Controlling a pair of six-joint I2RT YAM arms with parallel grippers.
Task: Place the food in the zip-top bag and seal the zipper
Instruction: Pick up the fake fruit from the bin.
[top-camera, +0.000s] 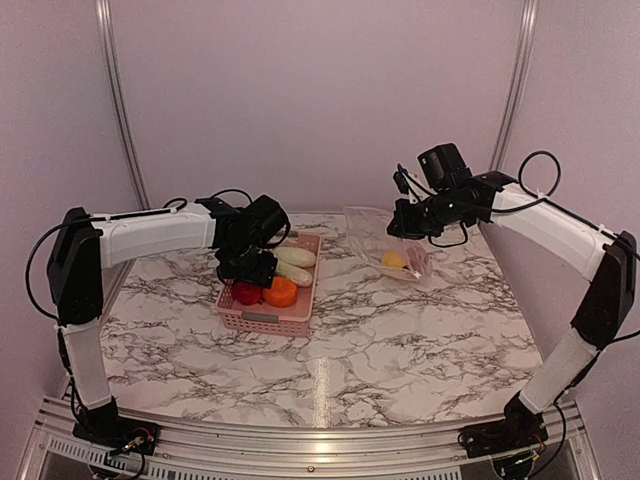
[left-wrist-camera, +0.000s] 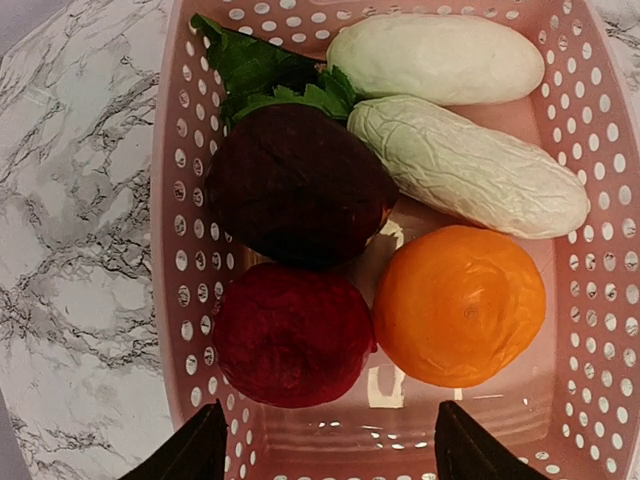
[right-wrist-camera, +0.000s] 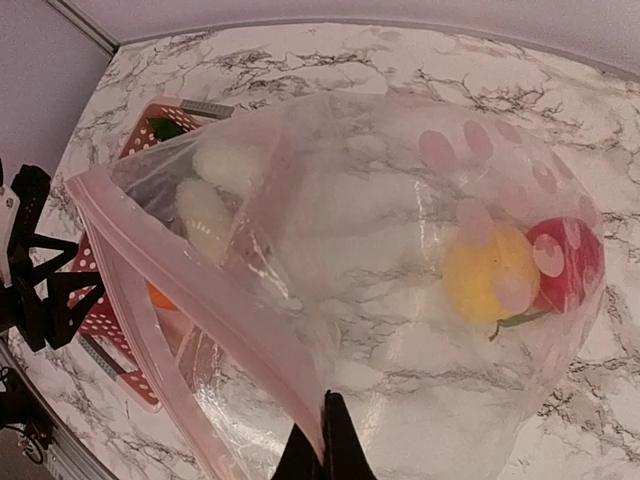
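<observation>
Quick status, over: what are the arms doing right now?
Left jaws open above pink basket, empty. Right jaws shut on zip-top bag. Yellow food, red food bagged; rest in basket. Nothing blocking.

Marble table (top-camera: 400, 340) w/ grey veins. Pink basket (top-camera: 262, 320) stands left of centre; clear zip-top bag (top-camera: 372, 240) at right rear, its bottom on the top.

The top camera is looking down from behind over the whole table (top-camera: 400, 340). The left wrist camera is facing straight down, close above the pink basket (left-wrist-camera: 185, 200). The right wrist camera is peering through the zip-top bag (right-wrist-camera: 350, 230), sharing that basket.
</observation>
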